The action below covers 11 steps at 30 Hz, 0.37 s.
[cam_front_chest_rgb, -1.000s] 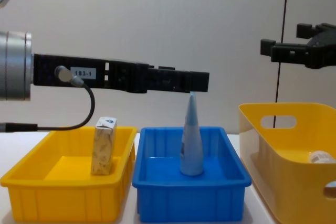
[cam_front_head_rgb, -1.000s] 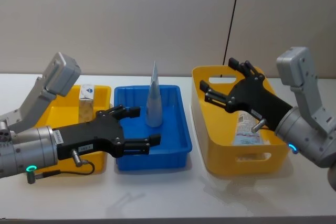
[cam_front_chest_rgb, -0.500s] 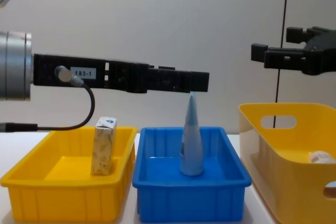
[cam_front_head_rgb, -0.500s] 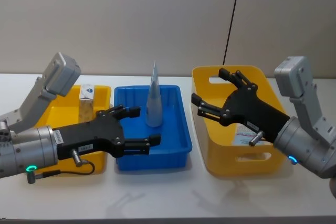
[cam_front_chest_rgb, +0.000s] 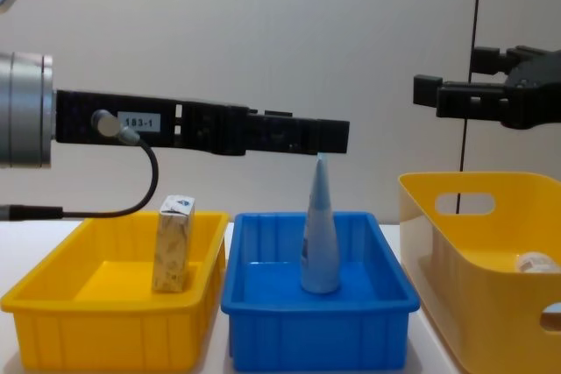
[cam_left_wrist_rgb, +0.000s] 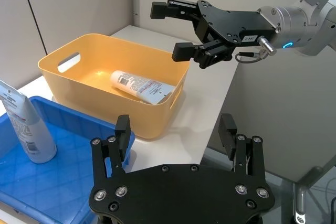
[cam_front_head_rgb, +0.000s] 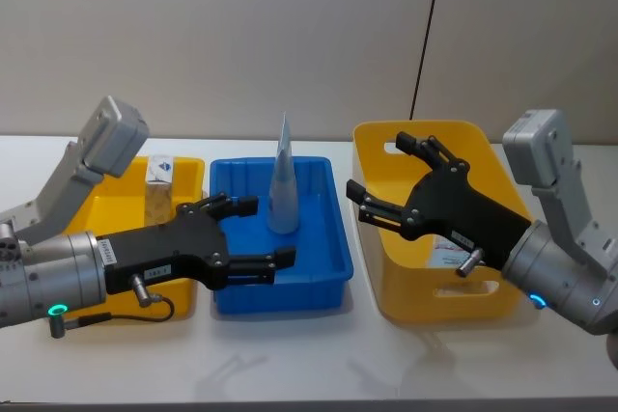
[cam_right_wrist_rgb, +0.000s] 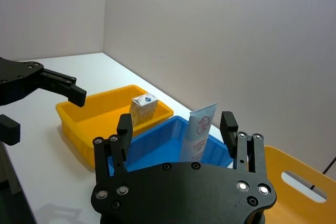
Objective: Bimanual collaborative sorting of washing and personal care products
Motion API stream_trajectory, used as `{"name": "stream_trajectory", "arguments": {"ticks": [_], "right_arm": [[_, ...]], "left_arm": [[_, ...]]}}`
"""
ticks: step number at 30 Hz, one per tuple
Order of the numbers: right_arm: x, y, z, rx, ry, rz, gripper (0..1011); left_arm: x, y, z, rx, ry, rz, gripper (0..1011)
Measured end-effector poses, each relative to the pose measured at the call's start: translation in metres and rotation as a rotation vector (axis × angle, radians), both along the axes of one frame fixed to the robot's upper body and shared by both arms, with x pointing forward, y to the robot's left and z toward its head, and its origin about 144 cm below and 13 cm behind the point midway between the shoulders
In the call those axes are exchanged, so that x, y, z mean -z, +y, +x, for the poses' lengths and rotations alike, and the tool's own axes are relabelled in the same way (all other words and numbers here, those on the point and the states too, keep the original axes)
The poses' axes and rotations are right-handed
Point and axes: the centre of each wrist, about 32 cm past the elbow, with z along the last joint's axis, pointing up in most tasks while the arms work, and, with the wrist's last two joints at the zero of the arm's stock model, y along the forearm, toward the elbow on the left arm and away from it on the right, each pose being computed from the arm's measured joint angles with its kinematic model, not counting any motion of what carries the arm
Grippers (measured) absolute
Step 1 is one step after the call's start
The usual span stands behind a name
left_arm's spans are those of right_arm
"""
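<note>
The table (cam_front_head_rgb: 309,364) carries three bins in a row. The biggest, a deep yellow tub (cam_front_head_rgb: 439,291) with handle slots, sits at 3 o'clock in the head view. A tube (cam_left_wrist_rgb: 140,86) lies flat on its floor, cap toward the far wall; in the chest view only its cap end shows above the rim.

The blue tray (cam_front_head_rgb: 280,282) sits at the centre, just beside the tub. A pale-blue tube (cam_front_head_rgb: 282,180) stands upright in it on its cap, the crimped tip at 12 o'clock.

The shallow yellow tray (cam_front_chest_rgb: 105,317) sits at 9 o'clock, touching the blue one. A small beige carton (cam_front_chest_rgb: 173,243) with a blue-and-white top stands upright in it toward the back.

The left gripper (cam_front_head_rgb: 253,232) hangs level over the near left part of the blue tray, fingers spread and holding nothing, at 7 o'clock from the standing tube and clear of it.

The right gripper (cam_front_head_rgb: 381,183) hangs above the tub's left rim, pointing toward 9 o'clock, fingers spread and empty, well above the lying tube.
</note>
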Motion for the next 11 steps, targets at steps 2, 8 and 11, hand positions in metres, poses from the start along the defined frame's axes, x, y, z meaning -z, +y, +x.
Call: {"name": "stream_trajectory", "arguments": {"ticks": [2,8,11], "right_arm": [[-0.0001,0.0001,-0.0003,-0.002,0.000,0.000,1002],[-0.0001,0.0003,-0.0011,-0.006,0.001,0.000,1002],[-0.0001,0.0004,-0.0013,-0.007,0.002,0.000,1002]], "left_arm": [[0.0000,0.0000,0.0000,0.000,0.000,0.000,1001],[0.0000,0.0000,0.0000,0.000,0.000,0.000,1001],[0.0000,0.0000,0.0000,0.000,0.000,0.000,1001]]}}
